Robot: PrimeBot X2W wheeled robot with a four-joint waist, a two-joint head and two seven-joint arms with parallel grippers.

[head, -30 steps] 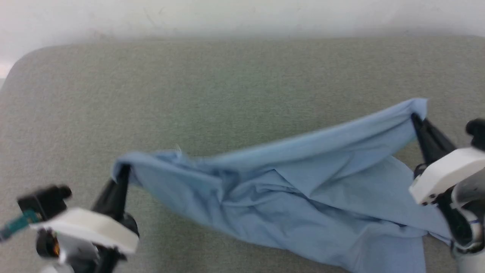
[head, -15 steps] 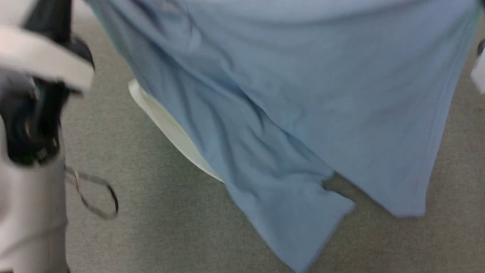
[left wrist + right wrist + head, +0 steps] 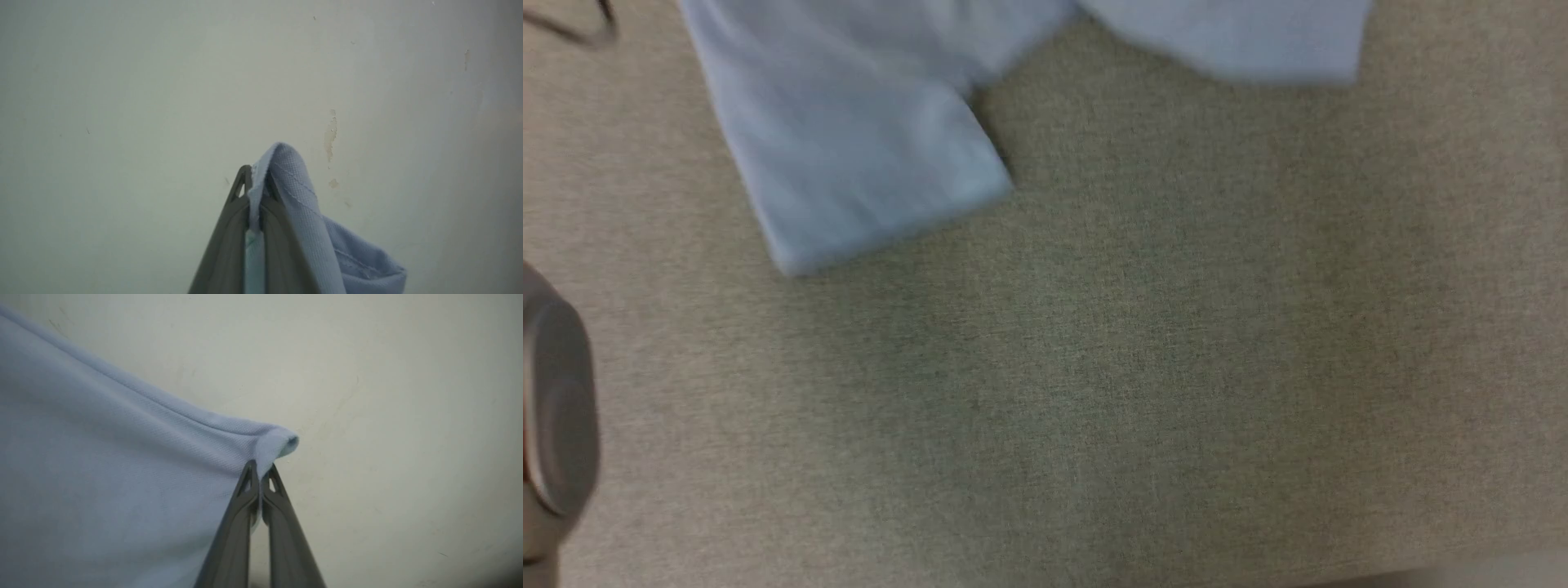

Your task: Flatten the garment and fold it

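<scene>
Nearest, in the head view: grey rounded joint (image 3: pixel 556 425) of the robot at the left edge, blurred. Beyond it, grey-green woven surface (image 3: pixel 1135 367) across the lower and middle picture. Farther up, light blue garment (image 3: pixel 849 147), two ends entering from the top edge: a wider squared end left of centre, reaching lowest, and a shorter end to the right, cut off by the top edge. Narrow gap between the two ends. Contact between the lower end and the surface not determinable; soft shadow beside it. Thin dark cable (image 3: pixel 580 28) looped at the top left corner, near the garment but apart from it. Whole view blurred by motion.

Left wrist view, near to far: left gripper (image 3: pixel 256 179) closed, fingers pressed together on a stitched hem of the garment (image 3: pixel 298 196). Fabric pinched between the fingers, folded over the tips and draped down the right side toward the bottom edge. Behind, pale wall (image 3: pixel 122 102) with small chips (image 3: pixel 330 136) in the paint, right of centre.

Right wrist view, near to far: right gripper (image 3: pixel 261 469) closed on a corner of the garment (image 3: pixel 122 477), tips meeting with fabric between them. Small rolled tuck of cloth just above the tips. Fabric spread wide to the left, upper edge running to the top left corner. Behind, pale wall (image 3: pixel 388 416).
</scene>
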